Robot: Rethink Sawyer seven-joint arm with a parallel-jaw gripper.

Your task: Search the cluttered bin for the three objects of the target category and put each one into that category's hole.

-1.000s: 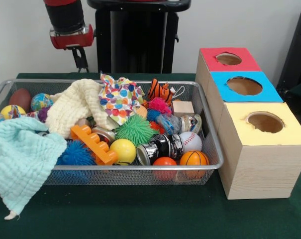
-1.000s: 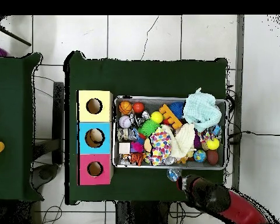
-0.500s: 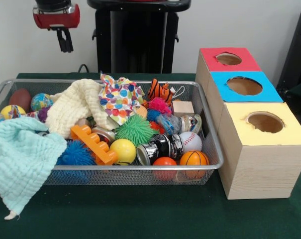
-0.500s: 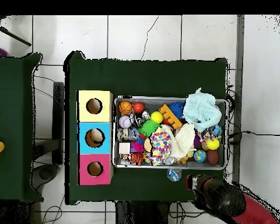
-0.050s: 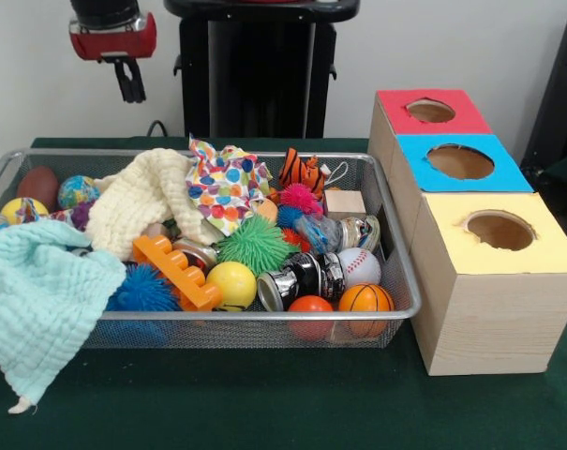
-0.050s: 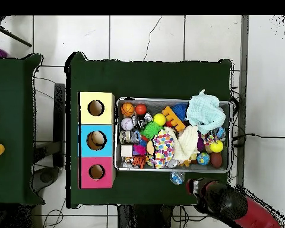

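Note:
A wire mesh bin (image 5: 395,272) (image 6: 230,136) is crowded with toys. Near its front sit a baseball (image 5: 360,265), a small basketball (image 5: 365,299), an orange ball (image 5: 310,307) and a yellow ball (image 5: 231,283). Among them lie a shiny can (image 5: 302,278), a green spiky ball (image 5: 256,244), a blue spiky ball (image 5: 142,291) and an orange plastic piece (image 5: 175,271). Beside the bin stand three boxes with holes, topped red (image 5: 431,111) (image 6: 97,172), blue (image 5: 460,161) (image 6: 96,140) and yellow (image 5: 499,231) (image 6: 96,108). My gripper (image 5: 130,82) (image 6: 193,185) hangs high behind the bin's far rim, holding nothing.
A mint cloth (image 5: 35,305) drapes over the bin's corner. A cream cloth (image 5: 142,197) and a dotted cloth (image 5: 225,183) cover part of the pile. A tiger toy (image 5: 302,171) and a wooden block (image 5: 344,202) lie at the back. A small bluish object (image 6: 177,177) rests outside the bin.
The gripper rose and swung away from the bin's far rim, then came down slightly. Nothing in the bin has moved.

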